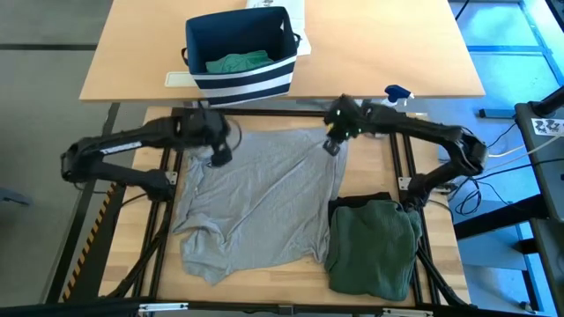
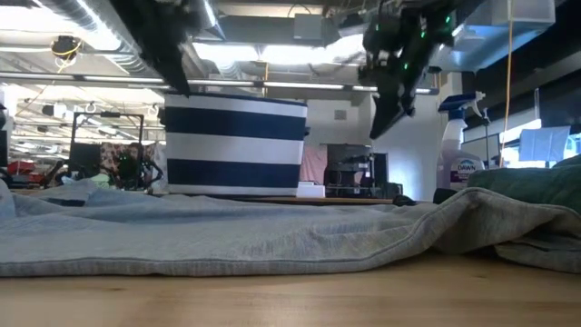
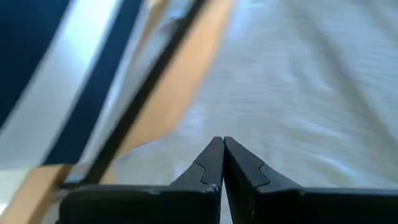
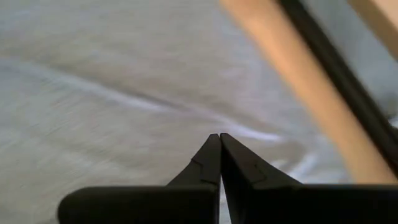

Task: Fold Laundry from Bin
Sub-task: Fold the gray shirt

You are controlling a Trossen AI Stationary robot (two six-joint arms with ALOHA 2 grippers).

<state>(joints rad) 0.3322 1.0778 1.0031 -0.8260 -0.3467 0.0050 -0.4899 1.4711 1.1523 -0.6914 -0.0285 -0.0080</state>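
Note:
A light grey garment (image 1: 256,202) lies spread flat on the near table, its bulk showing across the low view (image 2: 272,232). My left gripper (image 1: 220,158) hangs shut above the garment's far left corner, with nothing between its fingers (image 3: 219,140). My right gripper (image 1: 332,145) hangs shut above the far right corner, also holding nothing (image 4: 216,135). In the low view both are raised clear of the cloth. A folded dark green garment (image 1: 374,246) rests on the table at the near right. The striped navy bin (image 1: 238,55) stands on the far table with a teal-green garment (image 1: 236,63) inside.
A spray bottle (image 1: 398,92) stands at the far right, beside my right arm. Black frame rails (image 1: 264,113) run between the two tables. White papers (image 1: 282,9) lie behind the bin. Bare wood shows along the near edge (image 1: 264,286).

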